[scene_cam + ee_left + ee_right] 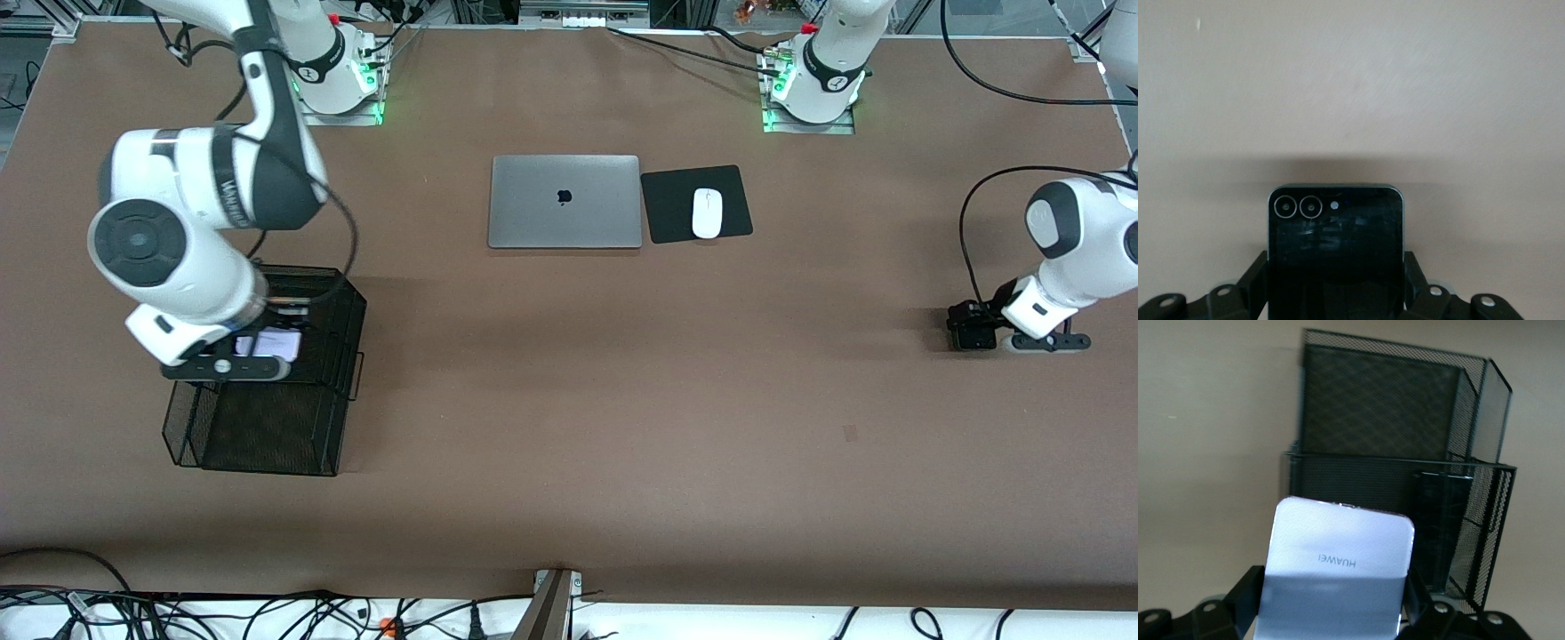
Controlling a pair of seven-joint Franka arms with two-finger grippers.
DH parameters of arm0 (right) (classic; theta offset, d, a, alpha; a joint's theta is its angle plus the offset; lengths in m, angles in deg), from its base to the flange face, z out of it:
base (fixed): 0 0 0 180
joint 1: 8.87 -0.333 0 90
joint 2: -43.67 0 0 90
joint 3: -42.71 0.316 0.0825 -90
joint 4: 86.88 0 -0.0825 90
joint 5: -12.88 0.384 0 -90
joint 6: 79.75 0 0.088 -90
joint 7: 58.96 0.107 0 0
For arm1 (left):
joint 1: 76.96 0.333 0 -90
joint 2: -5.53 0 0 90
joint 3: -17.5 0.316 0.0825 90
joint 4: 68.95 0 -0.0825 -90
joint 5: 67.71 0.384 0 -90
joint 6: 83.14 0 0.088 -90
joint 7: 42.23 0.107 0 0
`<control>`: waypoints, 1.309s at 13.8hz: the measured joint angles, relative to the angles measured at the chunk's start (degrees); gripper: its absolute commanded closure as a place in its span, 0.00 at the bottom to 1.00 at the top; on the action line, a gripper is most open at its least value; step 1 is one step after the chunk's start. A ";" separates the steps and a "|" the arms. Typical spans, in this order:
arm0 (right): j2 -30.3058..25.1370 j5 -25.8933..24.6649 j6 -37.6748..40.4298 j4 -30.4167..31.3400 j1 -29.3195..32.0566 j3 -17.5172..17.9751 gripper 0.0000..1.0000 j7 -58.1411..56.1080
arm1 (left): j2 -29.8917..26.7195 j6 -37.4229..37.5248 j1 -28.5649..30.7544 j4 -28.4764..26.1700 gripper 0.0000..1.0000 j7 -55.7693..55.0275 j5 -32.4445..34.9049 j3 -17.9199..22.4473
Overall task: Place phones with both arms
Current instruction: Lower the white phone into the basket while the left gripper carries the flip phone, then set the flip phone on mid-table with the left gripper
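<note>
Lavender phone point(1338, 577) in right claw point(1338, 613) clears mesh basket point(1471, 420) rim.

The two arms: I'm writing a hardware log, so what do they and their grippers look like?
Both arms are glossy white rounded segments with dark grey-black joint bands. The right arm has a round dark joint cap, grey lettering on a band, and a black cable looping alongside. The left arm trails a black cable too. The right gripper and left gripper are black.

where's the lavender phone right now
The pale lavender-white phone is held in the right gripper, over the black mesh organizer at the right arm's end of the table; the long black phone stands in one of its compartments.
</note>
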 measured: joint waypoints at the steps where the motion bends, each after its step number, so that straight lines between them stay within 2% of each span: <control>1: -1.28 0.60 -4.35 4.43 0.00 -0.84 1.00 -0.29 | -0.02 1.91 -2.01 1.66 1.00 -2.31 0.00 -0.18; 3: -3.10 1.22 -13.53 12.43 -0.02 -1.74 1.00 -0.86 | 0.01 3.63 -7.01 3.39 1.00 -8.54 0.00 -0.47; 5: -3.80 3.89 -19.23 17.21 -0.04 -2.05 1.00 -0.90 | 0.19 3.87 -14.31 3.62 1.00 -17.36 0.00 -0.70; 7: -3.83 8.32 -21.55 19.63 -0.13 -2.07 1.00 -1.40 | 1.09 3.92 -22.95 4.13 1.00 -27.11 -0.01 -0.74; 11: -3.83 9.40 -24.23 22.59 -0.18 -2.13 0.98 -2.34 | 5.83 4.70 -38.06 9.50 1.00 -38.87 -0.01 -0.71; 12: -3.82 9.50 -24.53 23.16 -0.18 -2.16 0.64 -2.40 | 7.30 6.09 -41.57 11.92 1.00 -40.99 -0.01 -0.72; 13: -3.81 9.54 -24.94 23.53 -0.17 -2.17 0.49 -2.48 | 8.79 7.65 -45.01 14.80 1.00 -42.98 -0.22 -0.71; 14: -3.81 9.55 -25.74 23.76 -0.18 -2.17 0.47 -2.53 | 10.34 8.87 -48.38 17.98 1.00 -45.02 -0.71 -0.68; 15: -3.82 9.57 -26.53 23.83 -0.17 -2.18 0.37 -2.58 | 11.88 9.52 -51.42 21.09 1.00 -46.62 -1.17 -0.67; 17: -3.82 9.66 -27.24 23.83 -0.18 -2.18 0.00 -2.60 | 14.88 10.16 -56.53 26.53 1.00 -47.76 -1.99 -0.58; 18: -3.81 9.72 -27.31 23.83 -0.18 -2.18 0.00 -2.60 | 16.47 10.27 -58.80 28.76 1.00 -47.92 -2.06 -0.43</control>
